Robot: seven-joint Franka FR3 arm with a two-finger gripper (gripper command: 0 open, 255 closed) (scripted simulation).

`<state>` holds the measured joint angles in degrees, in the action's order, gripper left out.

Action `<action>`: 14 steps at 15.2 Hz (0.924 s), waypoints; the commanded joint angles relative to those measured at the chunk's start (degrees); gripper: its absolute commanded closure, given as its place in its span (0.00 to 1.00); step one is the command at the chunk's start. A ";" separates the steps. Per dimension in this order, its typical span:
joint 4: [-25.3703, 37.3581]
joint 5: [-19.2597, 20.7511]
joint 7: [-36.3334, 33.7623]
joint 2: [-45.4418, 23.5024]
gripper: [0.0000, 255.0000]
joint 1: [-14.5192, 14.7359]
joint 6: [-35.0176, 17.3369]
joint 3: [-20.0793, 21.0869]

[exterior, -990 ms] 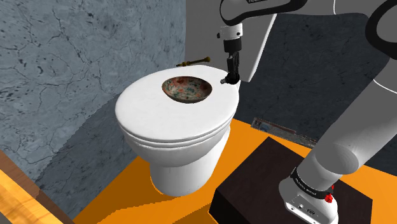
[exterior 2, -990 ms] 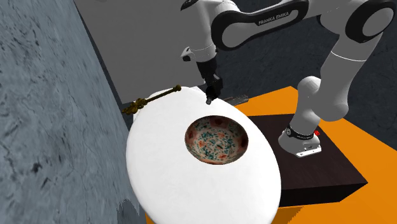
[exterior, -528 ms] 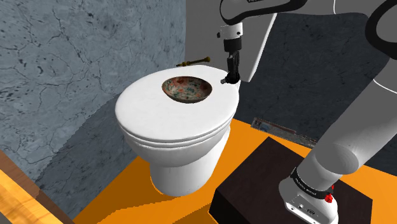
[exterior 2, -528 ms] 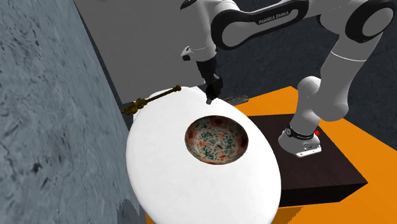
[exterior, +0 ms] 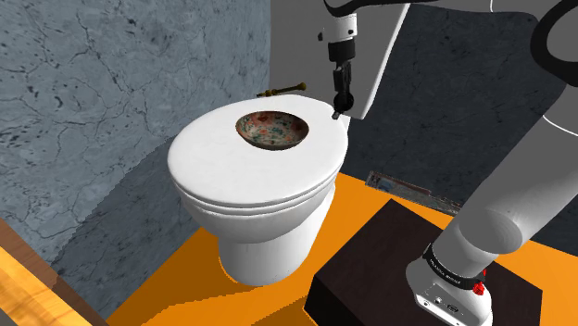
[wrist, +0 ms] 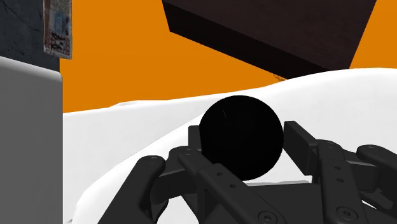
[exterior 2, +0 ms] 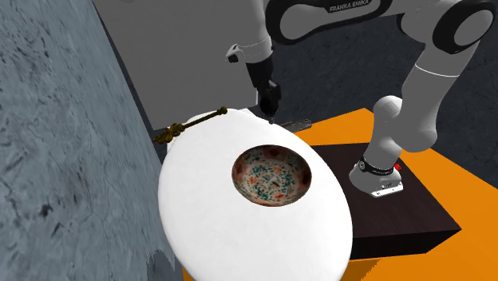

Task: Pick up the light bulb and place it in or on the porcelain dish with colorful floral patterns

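One black gripper (wrist: 242, 145) holds the bulb (wrist: 240, 130). In the wrist view the bulb looks like a round black ball. The two fingers (wrist: 299, 141) press on it, one on each side, so the gripper is clamped on the bulb.

The gripper (exterior: 335, 113) points down over the back rim of a white toilet lid (exterior: 232, 171). The lid is closed. I cannot tell if the bulb touches the lid. In the two far views the bulb is too small to make out.

The dish (exterior: 272, 130) sits on the lid, near the back. It is a round bowl with red, green and blue flowers inside. The bulb is not in the dish. In the shoulder view the gripper is just to the right of the dish. In the second exterior view the gripper (exterior 2: 271, 116) is above the dish (exterior 2: 271, 176) in the picture, at the far end of the lid (exterior 2: 207, 215).

A thin gold stick (exterior 2: 191, 125) lies at the back of the lid and pokes out past its edge. It is near the gripper but apart from it.

The floor (exterior: 185, 278) is orange. The dark stand (exterior: 370, 255) sits on it beside the toilet. The wall (exterior: 111, 83) is grey with cracks.
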<state>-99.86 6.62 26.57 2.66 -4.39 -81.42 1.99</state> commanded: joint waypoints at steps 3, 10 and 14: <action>3.58 0.07 0.35 -0.43 1.00 0.00 3.16 0.01; 10.66 0.25 0.90 -1.77 1.00 0.06 8.87 0.09; 15.23 0.41 1.24 -2.91 1.00 0.11 12.29 0.15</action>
<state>-86.06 6.99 27.76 0.21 -4.31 -70.11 2.10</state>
